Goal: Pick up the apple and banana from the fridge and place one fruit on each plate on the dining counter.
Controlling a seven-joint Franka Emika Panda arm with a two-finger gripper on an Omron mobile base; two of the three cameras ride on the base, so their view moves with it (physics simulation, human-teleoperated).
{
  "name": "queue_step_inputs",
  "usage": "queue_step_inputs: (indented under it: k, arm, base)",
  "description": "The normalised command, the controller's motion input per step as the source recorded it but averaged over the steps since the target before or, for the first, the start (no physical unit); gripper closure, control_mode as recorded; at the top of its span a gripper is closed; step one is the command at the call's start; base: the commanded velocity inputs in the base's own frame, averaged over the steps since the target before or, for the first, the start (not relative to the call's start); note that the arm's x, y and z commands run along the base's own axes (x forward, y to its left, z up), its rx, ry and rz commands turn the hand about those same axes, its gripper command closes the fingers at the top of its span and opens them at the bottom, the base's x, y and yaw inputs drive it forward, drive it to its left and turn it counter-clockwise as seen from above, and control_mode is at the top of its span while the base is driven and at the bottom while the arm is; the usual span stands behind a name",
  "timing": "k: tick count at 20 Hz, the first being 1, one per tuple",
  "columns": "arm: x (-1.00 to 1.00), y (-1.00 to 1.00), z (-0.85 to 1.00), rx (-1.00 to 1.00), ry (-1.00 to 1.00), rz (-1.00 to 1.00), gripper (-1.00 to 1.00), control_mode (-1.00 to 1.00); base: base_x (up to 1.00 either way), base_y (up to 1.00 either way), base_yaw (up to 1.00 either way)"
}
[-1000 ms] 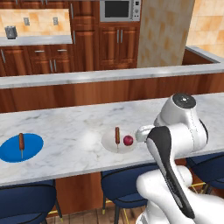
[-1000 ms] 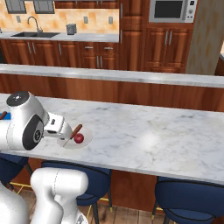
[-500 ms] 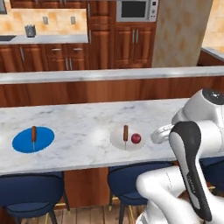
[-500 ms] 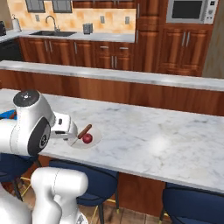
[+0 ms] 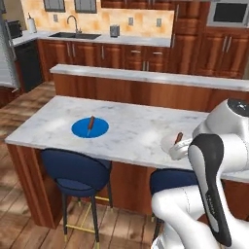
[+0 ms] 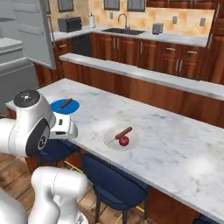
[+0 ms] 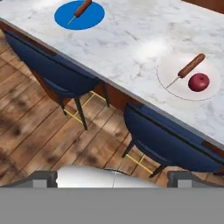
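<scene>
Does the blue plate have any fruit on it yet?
No fruit yet. The blue plate holds just a brown sausage on a stick. The apple sits on the white plate.

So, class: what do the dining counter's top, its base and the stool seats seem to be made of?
Dining counter top: polished marble, white with grey veins and a soft glare. Base: reddish-brown wood, probably varnished. Stool seats: dark blue, probably padded vinyl or plastic.

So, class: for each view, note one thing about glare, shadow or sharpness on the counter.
Hand view: a pale glare patch on the dining counter, left of the white plate. Right base view: a similar bright sheen near the counter's right end. Left base view: soft overall, the blue plate casts no clear shadow.
</scene>
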Motion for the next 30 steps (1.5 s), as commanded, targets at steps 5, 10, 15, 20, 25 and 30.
queue_step_inputs:
  k: [5,10,15,20,25,30]
  arm:
    - [0.00,0.00,0.00,0.00,0.00,0.00,-1.00,1.00]
    - [0.00,0.00,0.00,0.00,0.00,0.00,-1.00,1.00]
    - [0.00,0.00,0.00,0.00,0.00,0.00,-1.00,1.00]
    - [0.00,0.00,0.00,0.00,0.00,0.00,-1.00,1.00]
    - [0.00,0.00,0.00,0.00,0.00,0.00,-1.00,1.00]
    - [0.00,0.00,0.00,0.00,0.00,0.00,-1.00,1.00]
  base:
    - [0.05,0.85,0.61]
    - [0.09,0.98,0.50]
    - [0.42,1.00,0.29]
    - [0.70,0.90,0.03]
    - [0.98,0.81,0.00]
    - [1.00,0.70,-0.04]
